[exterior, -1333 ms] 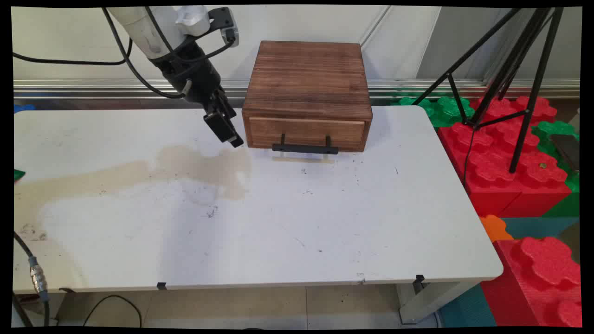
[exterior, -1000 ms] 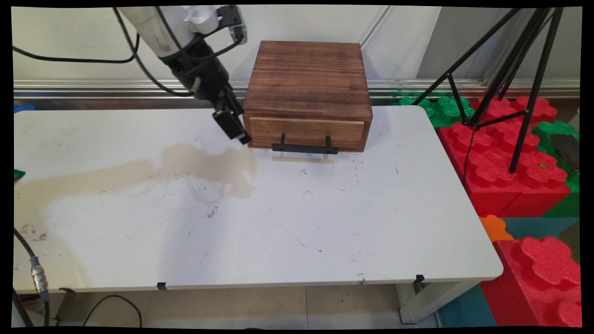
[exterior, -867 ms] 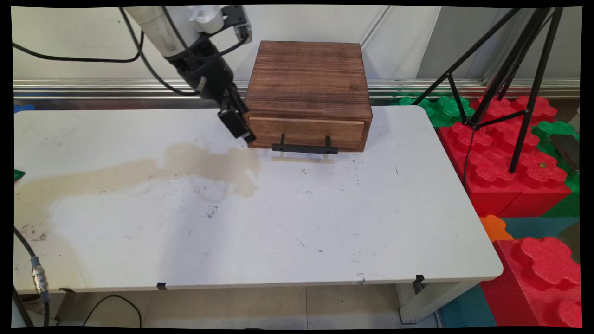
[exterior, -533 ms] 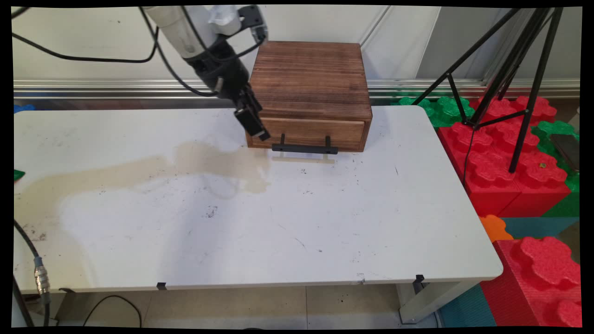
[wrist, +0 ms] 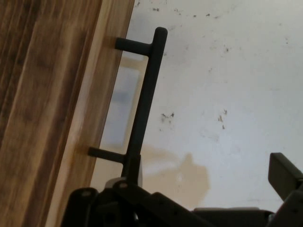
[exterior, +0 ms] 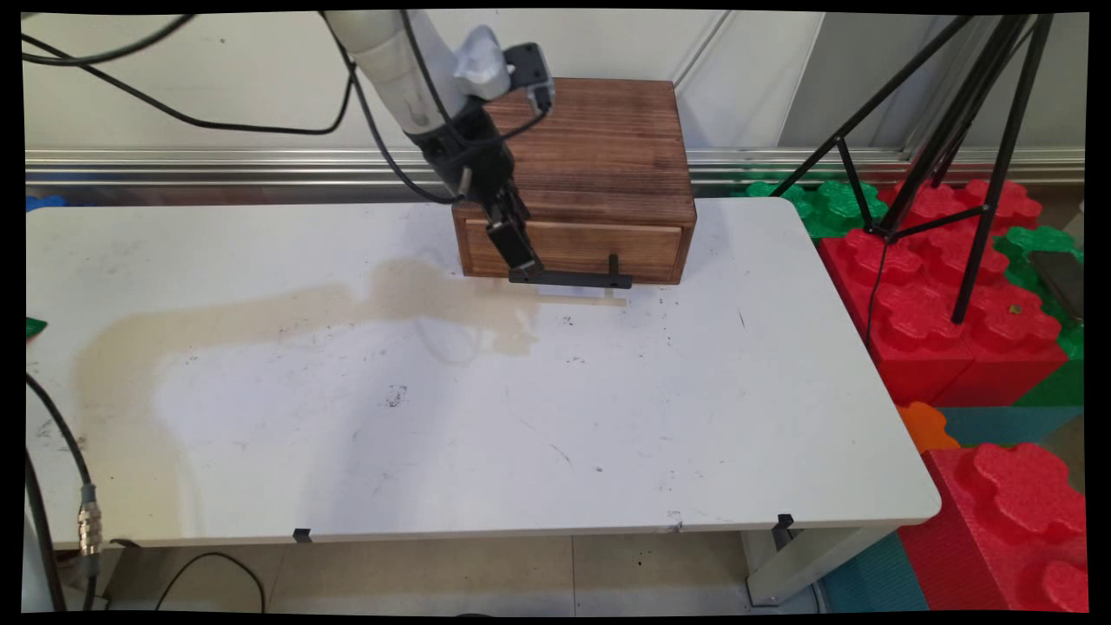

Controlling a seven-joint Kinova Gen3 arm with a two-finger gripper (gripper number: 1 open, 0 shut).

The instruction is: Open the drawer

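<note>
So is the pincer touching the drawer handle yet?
Cannot tell. In the hand view the pincer's left finger overlaps the black handle's near end, but its linkage hides any contact; the main view overlaps them too.

One table (exterior: 521, 451). One wooden box (exterior: 599, 148) with one drawer (exterior: 599, 247) and one black handle (exterior: 573, 279) on two posts; the left post is hidden in the main view, both show in the hand view. One arm with one gripper (exterior: 518, 259). One tripod (exterior: 946, 148). Foam blocks: red (exterior: 955, 347), green (exterior: 825, 204), at least one orange (exterior: 924, 425); number unclear. Cables: several.
</note>
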